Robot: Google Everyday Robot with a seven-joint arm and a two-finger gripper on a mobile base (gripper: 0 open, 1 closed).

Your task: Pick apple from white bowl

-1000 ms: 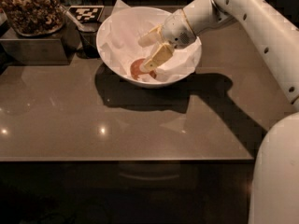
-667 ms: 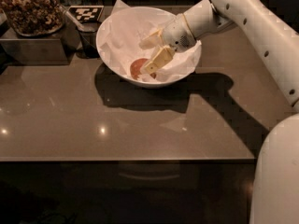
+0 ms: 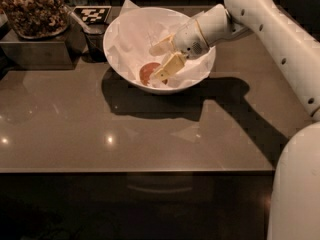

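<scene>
The white bowl [image 3: 125, 59] stands at the back middle of the brown counter, lined with crinkled white paper. The reddish-orange apple [image 3: 147, 72] lies at the bottom of the bowl. My gripper [image 3: 159, 61] reaches into the bowl from the right on the white arm. Its two cream fingers are spread apart, one above the apple [image 3: 161, 46] and one beside its right edge [image 3: 166, 69]. The apple is not lifted; part of it is hidden by the lower finger.
A tray of dark brown nutty snacks [image 3: 32, 9] sits on a grey box at the back left. A black-and-white checkered tag [image 3: 92, 14] and a dark cup [image 3: 95, 41] stand just left of the bowl. The counter's front edge [image 3: 135, 170] runs across below.
The gripper has moved very slightly inside the bowl, staying spread around the apple. The apple and the bowl have not moved.
</scene>
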